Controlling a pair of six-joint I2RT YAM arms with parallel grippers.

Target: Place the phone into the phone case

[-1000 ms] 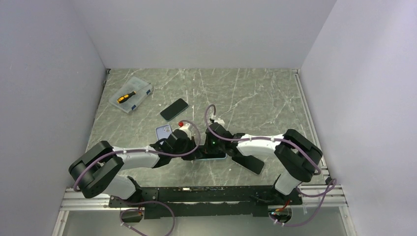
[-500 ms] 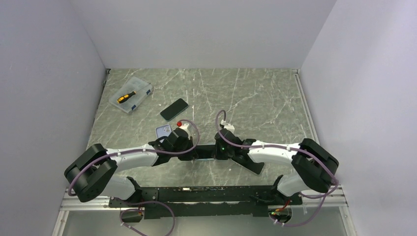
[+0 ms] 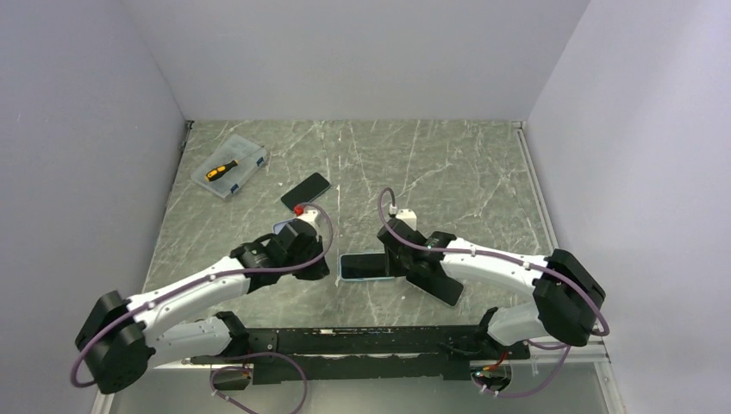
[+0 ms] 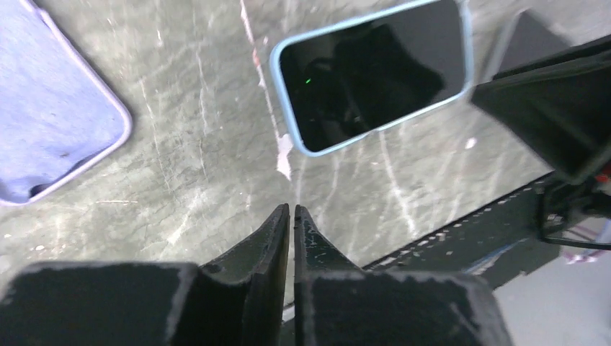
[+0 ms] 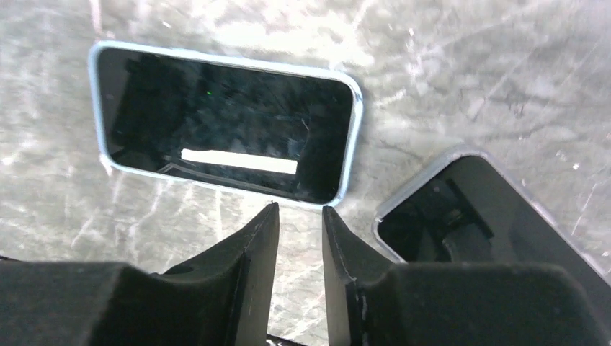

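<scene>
Fingers (image 5: pixel 252 249) hover over grey marbled table (image 3: pixel 448 164), 3 pale walls (image 3: pixel 345 60) around.

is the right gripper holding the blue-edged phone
No, the right gripper is empty, and the phone lies flat on the table in front of it.

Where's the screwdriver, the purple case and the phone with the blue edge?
screwdriver (image 3: pixel 221 170): top view, on its handle.
purple case (image 4: pixel 50 108): left wrist view, on its flat middle.
phone with the blue edge (image 5: pixel 223 122): right wrist view, on its dark screen.
</scene>
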